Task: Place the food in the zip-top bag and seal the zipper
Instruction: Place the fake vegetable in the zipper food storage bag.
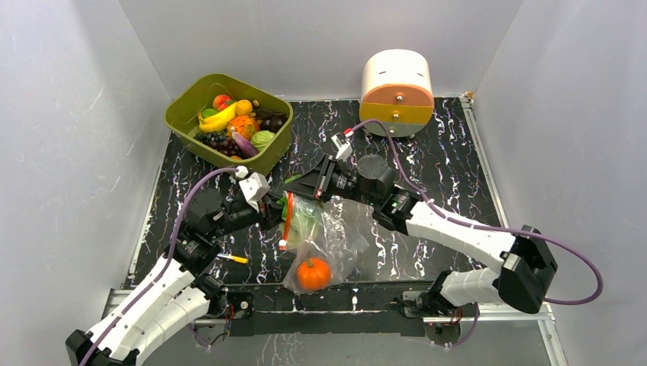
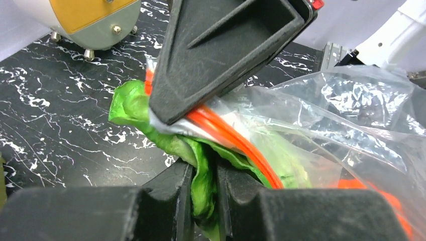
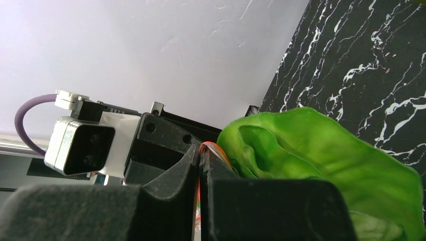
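Lettuce [image 2: 131,103]: pinched in left gripper [image 2: 203,175], at bag [image 2: 351,110] mouth
Right gripper [image 3: 202,156]: clamped on zipper [image 2: 227,133]
Orange piece [image 1: 313,274]: inside bag

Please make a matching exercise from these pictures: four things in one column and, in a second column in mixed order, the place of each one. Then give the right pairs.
Things
1. lettuce
2. orange round piece
3. zipper
4. green bin

Places
A. inside the zip-top bag, at its near end
B. far left corner of the table, full of toy food
C. pinched by the left gripper
D. pinched by the right gripper

Pairs: 1-C, 2-A, 3-D, 4-B
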